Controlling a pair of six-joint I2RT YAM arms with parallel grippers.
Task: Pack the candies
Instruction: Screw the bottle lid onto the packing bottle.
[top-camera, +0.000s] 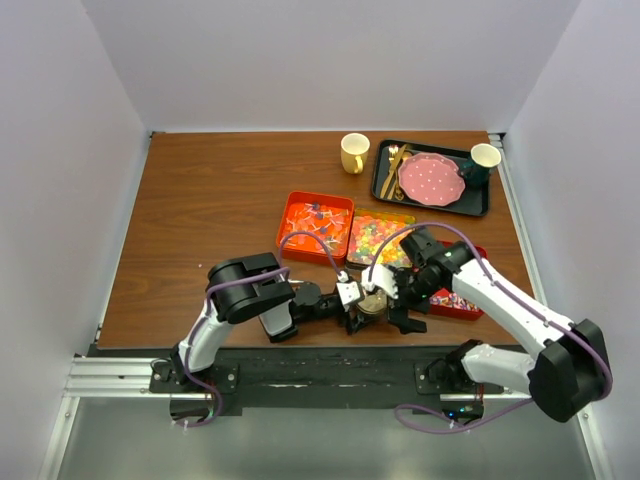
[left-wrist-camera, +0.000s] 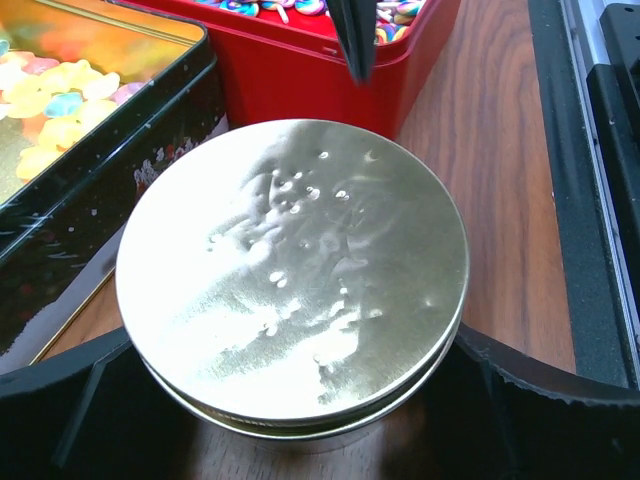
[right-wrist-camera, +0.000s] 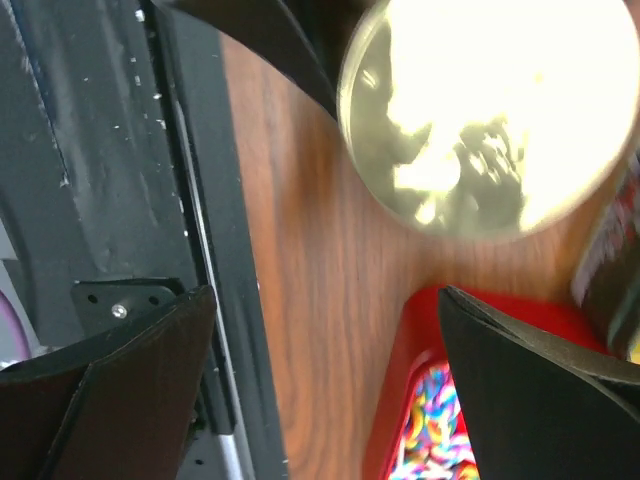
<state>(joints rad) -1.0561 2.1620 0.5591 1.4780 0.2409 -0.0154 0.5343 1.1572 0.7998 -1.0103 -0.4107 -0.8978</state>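
A round gold tin (top-camera: 372, 303) with its lid on stands near the table's front edge. My left gripper (top-camera: 355, 306) is shut around it, and its black fingers (left-wrist-camera: 560, 390) flank the lid (left-wrist-camera: 290, 270). Behind the tin lie the candies: orange-red ones in an orange tray (top-camera: 315, 225), glossy gummies (top-camera: 380, 238) in a dark tin (left-wrist-camera: 100, 190), and colourful wrapped ones (right-wrist-camera: 430, 420) in a red box (top-camera: 455, 302). My right gripper (top-camera: 403, 305) hovers open just right of the gold tin (right-wrist-camera: 490, 110), with nothing held between its fingers (right-wrist-camera: 540, 380).
At the back right a black tray (top-camera: 382, 185) holds a pink dotted plate (top-camera: 431, 179), gold cutlery (top-camera: 392, 165) and a cup (top-camera: 484, 156). A yellow mug (top-camera: 354, 152) stands beside the tray. The black base rail (right-wrist-camera: 190, 200) runs along the near edge.
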